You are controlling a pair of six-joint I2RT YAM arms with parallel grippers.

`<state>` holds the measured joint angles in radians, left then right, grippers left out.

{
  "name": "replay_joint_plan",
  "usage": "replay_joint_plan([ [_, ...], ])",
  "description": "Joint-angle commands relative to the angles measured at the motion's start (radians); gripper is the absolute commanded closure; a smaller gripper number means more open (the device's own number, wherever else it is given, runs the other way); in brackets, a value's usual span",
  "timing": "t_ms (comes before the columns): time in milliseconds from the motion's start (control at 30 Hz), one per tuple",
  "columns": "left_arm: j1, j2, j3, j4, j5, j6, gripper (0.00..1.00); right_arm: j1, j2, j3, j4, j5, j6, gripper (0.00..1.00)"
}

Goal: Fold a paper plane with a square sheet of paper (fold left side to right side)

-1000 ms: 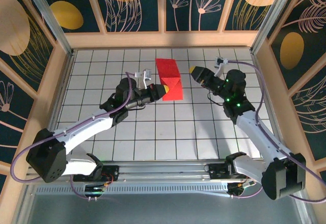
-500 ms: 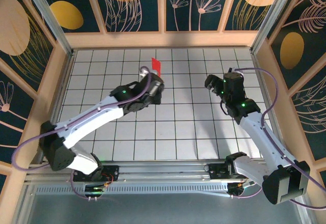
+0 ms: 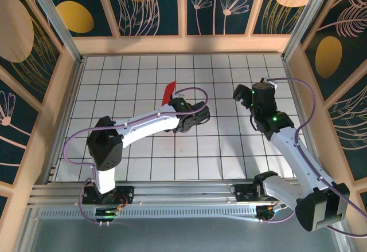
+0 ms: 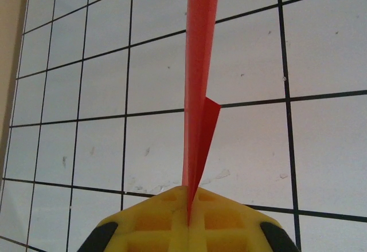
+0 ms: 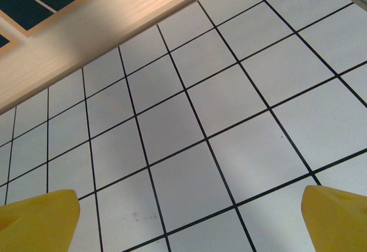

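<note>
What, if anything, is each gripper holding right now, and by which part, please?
The left gripper is shut on the folded red paper, pinching it edge-on by its near end. The right gripper is open, holding nothing.

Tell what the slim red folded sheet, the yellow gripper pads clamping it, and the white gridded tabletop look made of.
Slim red folded sheet: thin matte paper, sharp creases. Yellow pads: probably moulded plastic or rubber, waffle-recessed. White gridded tabletop: hard smooth board, likely laminate, scuffed.
</note>
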<state>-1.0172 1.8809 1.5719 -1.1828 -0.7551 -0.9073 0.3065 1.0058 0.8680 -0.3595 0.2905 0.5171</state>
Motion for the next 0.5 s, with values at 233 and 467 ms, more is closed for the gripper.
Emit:
replay_joint_plan([
  [233, -0.002, 0.151, -0.010, 0.051, 0.143, -0.015, 1.00, -0.009, -0.052, -0.055, -0.003, -0.040, 0.021, 0.01],
  [467, -0.001, 0.214, 0.028, 0.108, 0.282, 0.006, 1.00, -0.009, -0.040, -0.041, -0.004, -0.087, 0.008, 0.01],
])
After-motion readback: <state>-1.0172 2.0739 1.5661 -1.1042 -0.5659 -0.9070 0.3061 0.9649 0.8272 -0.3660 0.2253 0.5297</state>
